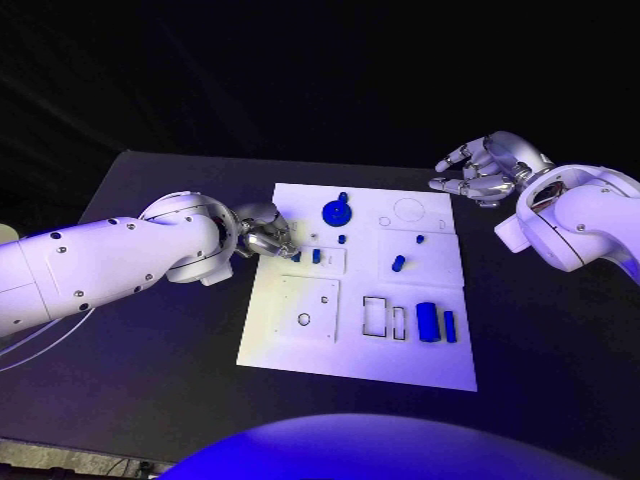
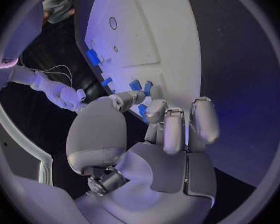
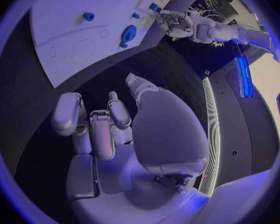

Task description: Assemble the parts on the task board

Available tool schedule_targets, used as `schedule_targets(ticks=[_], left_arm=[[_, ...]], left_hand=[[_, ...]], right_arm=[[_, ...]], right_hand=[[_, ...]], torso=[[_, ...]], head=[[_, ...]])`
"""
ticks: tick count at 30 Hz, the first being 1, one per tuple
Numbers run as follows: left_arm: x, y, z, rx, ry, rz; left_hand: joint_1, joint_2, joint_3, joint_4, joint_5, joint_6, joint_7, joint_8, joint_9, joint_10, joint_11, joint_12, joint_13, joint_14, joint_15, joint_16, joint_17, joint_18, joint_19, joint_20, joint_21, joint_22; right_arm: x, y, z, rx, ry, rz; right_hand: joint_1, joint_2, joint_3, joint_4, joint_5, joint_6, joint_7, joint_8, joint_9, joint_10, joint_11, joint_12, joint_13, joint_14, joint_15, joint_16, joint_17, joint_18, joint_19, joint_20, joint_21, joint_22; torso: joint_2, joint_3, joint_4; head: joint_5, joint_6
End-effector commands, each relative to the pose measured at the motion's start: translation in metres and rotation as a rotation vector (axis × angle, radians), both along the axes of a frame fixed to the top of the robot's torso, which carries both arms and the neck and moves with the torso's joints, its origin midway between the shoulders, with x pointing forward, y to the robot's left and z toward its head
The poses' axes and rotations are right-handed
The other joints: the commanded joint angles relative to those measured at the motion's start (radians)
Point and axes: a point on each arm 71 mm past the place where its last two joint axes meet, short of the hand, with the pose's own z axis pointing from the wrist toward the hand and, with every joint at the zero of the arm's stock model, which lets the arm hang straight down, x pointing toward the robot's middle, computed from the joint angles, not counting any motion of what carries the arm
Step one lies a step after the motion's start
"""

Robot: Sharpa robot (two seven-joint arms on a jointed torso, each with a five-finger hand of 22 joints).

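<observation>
In the head view the white task board lay in the middle of the black table, its long side running away from the robot. The left hand reached over the board's left edge, fingertips drawn together near a small blue part that stood near that edge; whether they actually pinched it could not be told here. A round blue disc lay flat toward the far end, a short peg lay tilted near the middle, and two blue bars lay side by side near the right edge, their long axes pointing away from the robot. The right hand hung above the table beyond the board's far right corner, fingers curled and apart, holding nothing.

In the left wrist view the left hand's thumb and a fingertip hovered near a small blue piece at the board's edge.

In the right wrist view the right hand was empty, fingers loosely bent, well apart from the board; the blue disc lay flat on it.
</observation>
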Motion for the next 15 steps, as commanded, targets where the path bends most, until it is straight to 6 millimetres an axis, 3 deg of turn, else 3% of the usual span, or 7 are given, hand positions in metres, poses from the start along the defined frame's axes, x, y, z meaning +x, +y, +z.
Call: schedule_targets(ticks=[1,15], left_arm=[[-0.0005,-0.0010,-0.0013,-0.003,0.012,0.002],[-0.0002,-0.0012,-0.0015,-0.002,0.013,0.004]], left_hand=[[-0.010,0.002,-0.007,-0.001,-0.005,0.005,0.004,-0.005,-0.001,0.006,0.001,0.000,0.001,0.075,-0.006,0.003,0.144,-0.018,0.003,-0.007,-0.007,0.000],[-0.015,0.001,-0.028,0.018,-0.005,0.010,0.004,-0.010,-0.005,0.006,0.002,-0.001,0.002,0.075,-0.006,0.003,0.144,-0.019,0.004,-0.007,-0.007,0.001]], right_arm=[[0.0000,0.0000,0.0001,-0.002,-0.004,0.002],[0.0001,-0.0002,0.0001,-0.002,-0.004,0.001]], right_hand=[[-0.007,-0.001,0.006,0.001,-0.001,-0.006,-0.001,0.005,-0.001,-0.002,-0.004,-0.002,0.001,0.059,-0.006,-0.006,0.087,0.016,-0.004,-0.004,0.000,-0.001],[-0.007,-0.001,0.006,0.001,-0.001,-0.006,-0.001,0.005,-0.001,-0.002,-0.004,-0.002,0.001,0.059,-0.006,-0.006,0.087,0.016,-0.004,-0.004,0.000,-0.001]], torso=[[0.000,-0.0003,0.0000],[0.000,-0.0003,0.0004]], head=[[0.000,-0.002],[0.000,-0.001]])
